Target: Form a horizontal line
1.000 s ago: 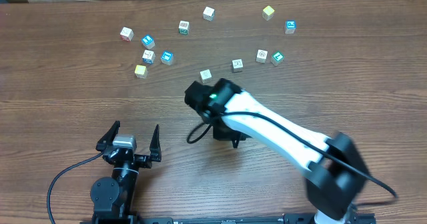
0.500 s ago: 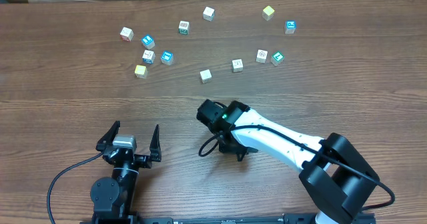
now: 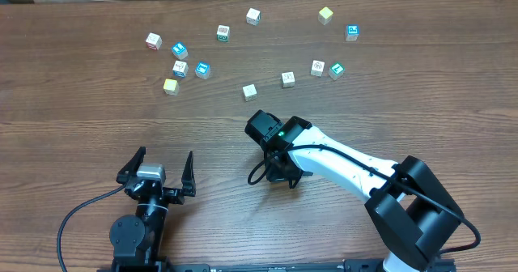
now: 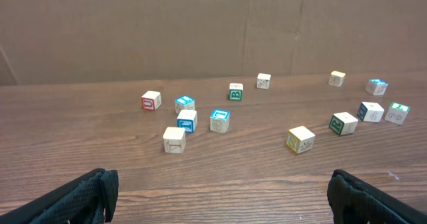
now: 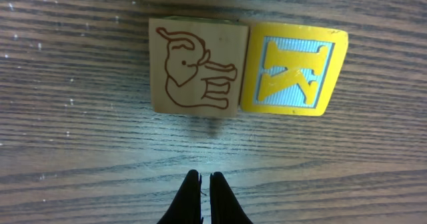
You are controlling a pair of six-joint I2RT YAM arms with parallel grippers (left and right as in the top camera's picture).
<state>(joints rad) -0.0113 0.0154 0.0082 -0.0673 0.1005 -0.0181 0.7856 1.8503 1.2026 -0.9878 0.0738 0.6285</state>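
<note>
My right pincer [image 5: 201, 187] is pointing down at the table [image 5: 80, 171] with its fingertips pressed together, gripping nothing. Just beyond the tips the horizontal line [image 5: 247, 67] is lying: an elephant block [image 5: 197, 67] and a yellow K block [image 5: 293, 67], touching side by side. From overhead my arm is hiding them. My left pincer [image 3: 164, 160] is sitting spread wide at the near edge. Farther off, loose cubes [image 4: 300, 139] are lying scattered, well apart from the pair.
</note>
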